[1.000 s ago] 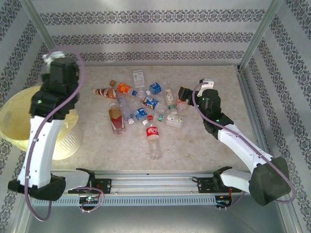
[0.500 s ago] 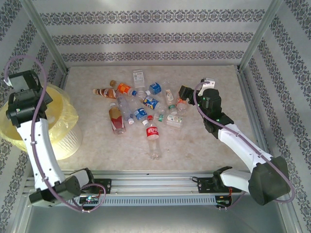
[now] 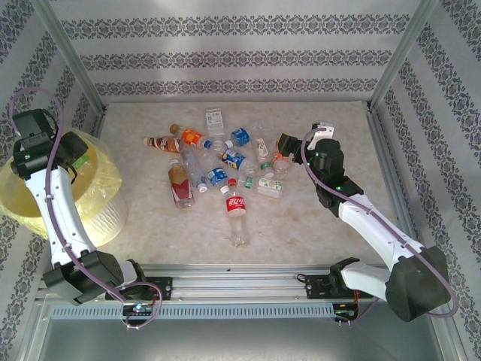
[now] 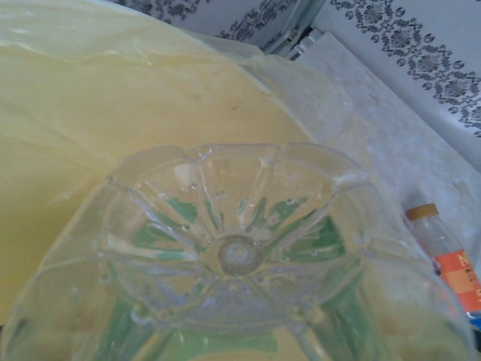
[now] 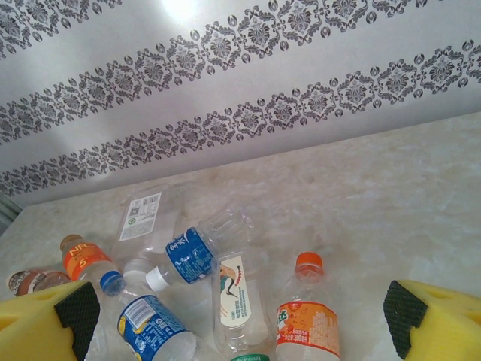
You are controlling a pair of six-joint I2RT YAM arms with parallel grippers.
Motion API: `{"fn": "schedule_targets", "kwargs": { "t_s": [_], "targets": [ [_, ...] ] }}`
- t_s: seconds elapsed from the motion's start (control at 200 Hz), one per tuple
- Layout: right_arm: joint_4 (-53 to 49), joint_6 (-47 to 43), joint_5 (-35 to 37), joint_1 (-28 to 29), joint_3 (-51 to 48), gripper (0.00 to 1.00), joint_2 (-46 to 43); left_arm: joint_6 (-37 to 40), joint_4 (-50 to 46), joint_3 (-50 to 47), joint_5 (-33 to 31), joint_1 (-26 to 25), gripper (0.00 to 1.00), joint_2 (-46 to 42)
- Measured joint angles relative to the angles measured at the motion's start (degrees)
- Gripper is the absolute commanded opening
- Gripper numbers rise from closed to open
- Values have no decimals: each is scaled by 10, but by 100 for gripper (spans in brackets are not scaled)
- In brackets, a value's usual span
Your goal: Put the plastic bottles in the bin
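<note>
A clear plastic bottle with a green label points its ribbed base at the left wrist camera and hides the fingers. My left gripper is shut on it above the bin, a pale-yellow bucket lined with a yellow bag. Several more plastic bottles lie in a loose pile mid-table, among them a red-labelled one and a brown-labelled one. My right gripper stands open over the pile's right side, above an orange-labelled bottle and a crane-labelled bottle; it appears again in the top view.
Patterned walls and metal posts enclose the beige table. The bin hangs past the table's left edge. An orange-labelled bottle lies on the table right of the bin. Bare tabletop stretches in front of and to the right of the pile.
My left arm has swung left from the table's edge to above the bin, carrying the green-labelled bottle. The right arm has barely moved and stays open.
</note>
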Motion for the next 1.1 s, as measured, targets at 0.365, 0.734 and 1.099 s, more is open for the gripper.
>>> {"fn": "schedule_targets", "kwargs": {
  "t_s": [0.365,0.734,1.099],
  "targets": [
    [0,12,-3,0,0,98,1,-42,59,-33,70,2,59,29],
    [-5,11,-3,0,-2,98,2,-60,57,-33,56,2,81,25],
    [-69,12,-27,1,-63,98,-14,-63,38,-33,46,2,98,-38]
  ]
}}
